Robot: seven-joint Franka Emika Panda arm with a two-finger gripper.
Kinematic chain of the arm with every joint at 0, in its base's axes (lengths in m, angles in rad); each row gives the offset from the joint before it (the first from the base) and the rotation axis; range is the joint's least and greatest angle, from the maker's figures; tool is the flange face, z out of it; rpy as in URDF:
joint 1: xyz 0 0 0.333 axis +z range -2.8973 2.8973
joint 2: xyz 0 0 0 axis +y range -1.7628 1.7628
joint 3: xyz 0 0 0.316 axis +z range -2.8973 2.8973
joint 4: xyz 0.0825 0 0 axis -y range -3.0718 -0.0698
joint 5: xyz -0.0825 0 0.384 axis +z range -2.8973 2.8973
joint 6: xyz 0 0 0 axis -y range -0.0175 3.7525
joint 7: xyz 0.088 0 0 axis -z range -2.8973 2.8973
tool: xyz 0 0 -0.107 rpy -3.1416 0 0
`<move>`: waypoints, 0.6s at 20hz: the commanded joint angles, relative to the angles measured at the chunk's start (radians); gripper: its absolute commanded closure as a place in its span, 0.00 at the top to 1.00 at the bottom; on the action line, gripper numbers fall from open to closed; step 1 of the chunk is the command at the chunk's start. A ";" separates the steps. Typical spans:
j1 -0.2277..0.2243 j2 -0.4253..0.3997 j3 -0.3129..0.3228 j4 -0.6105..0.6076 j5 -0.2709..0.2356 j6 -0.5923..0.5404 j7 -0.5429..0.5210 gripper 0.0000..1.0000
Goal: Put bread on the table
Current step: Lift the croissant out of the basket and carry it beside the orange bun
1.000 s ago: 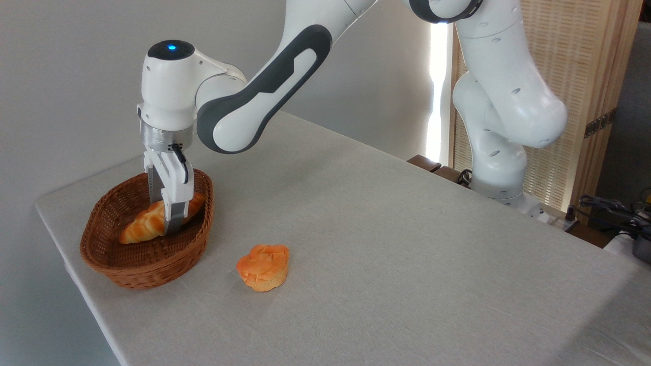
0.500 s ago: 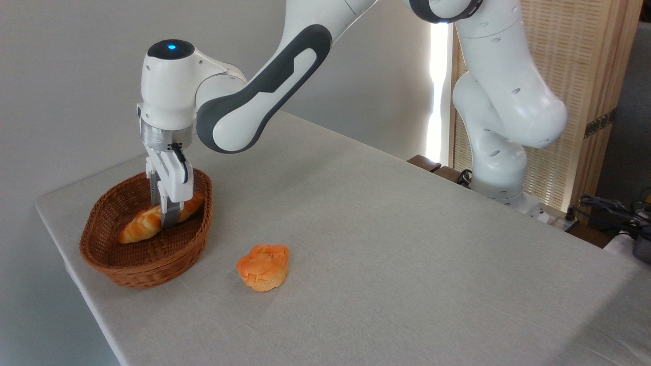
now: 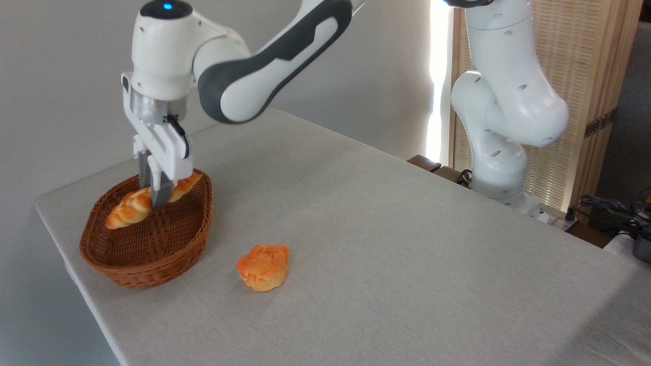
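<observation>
The gripper [image 3: 154, 195] is clamped across the middle of the bread [image 3: 147, 199], which hangs above the wicker basket [image 3: 147, 249] with its long axis crosswise to the fingers, bare table [image 3: 381, 229] lying right of the basket.

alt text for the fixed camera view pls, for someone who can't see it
A white robot arm's gripper is shut on a braided golden bread, holding it tilted above the floor of a brown wicker basket at the left end of a grey-beige table. An orange muffin-shaped bun sits on the table, right of the basket.
</observation>
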 commanded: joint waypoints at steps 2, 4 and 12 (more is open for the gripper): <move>0.004 -0.155 0.096 -0.026 -0.010 -0.387 0.213 0.30; 0.001 -0.212 0.126 -0.076 -0.001 -0.522 0.362 0.35; -0.084 -0.218 0.127 -0.204 0.181 -0.527 0.467 0.86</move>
